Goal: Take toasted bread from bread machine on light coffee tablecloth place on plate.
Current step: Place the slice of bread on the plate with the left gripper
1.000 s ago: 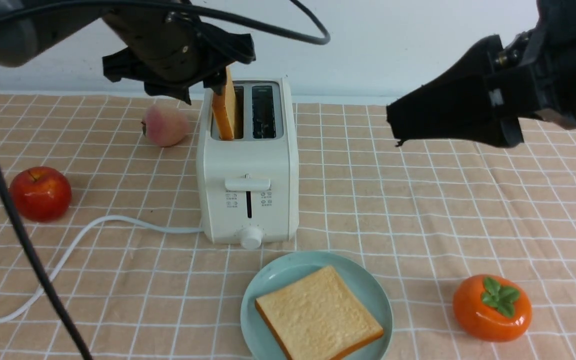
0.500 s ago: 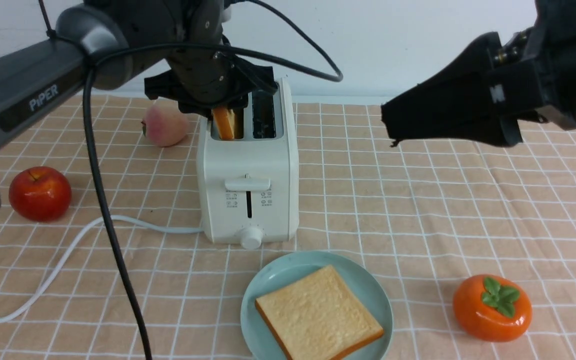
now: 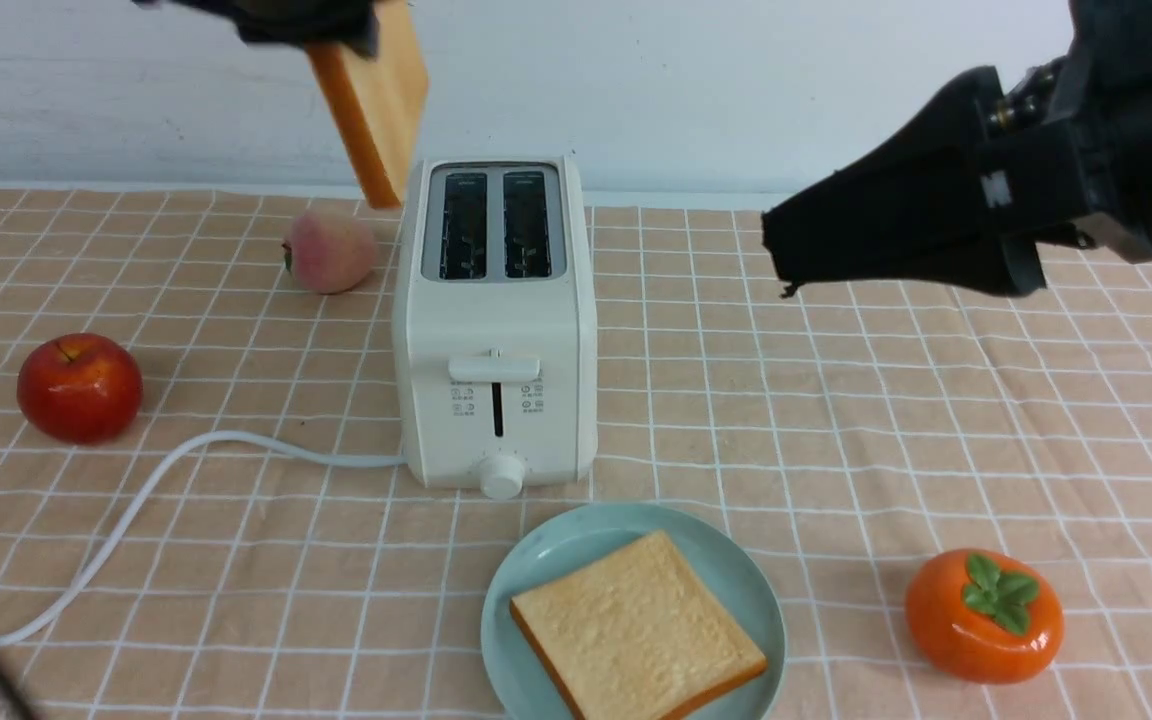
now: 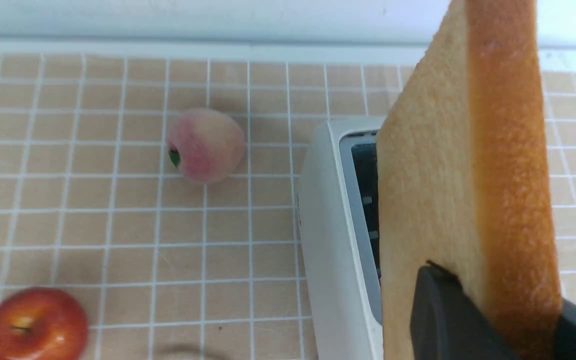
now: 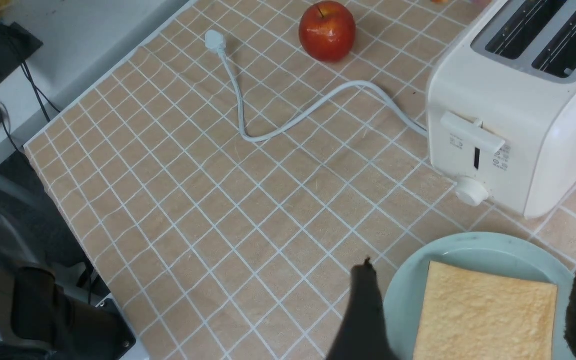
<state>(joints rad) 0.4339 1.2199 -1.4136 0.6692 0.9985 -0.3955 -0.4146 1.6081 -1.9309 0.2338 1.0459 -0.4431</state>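
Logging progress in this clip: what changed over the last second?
The left gripper, shut on a toast slice, lifted it out of the toaster's left slot, up and leftward; both slots are now empty. The right gripper, plate, plated slice and apple stayed put.

Left hand pinches toasted bread; bread machine beneath.

Top edge cuts off most of left end effector — bottom edge clips plate.
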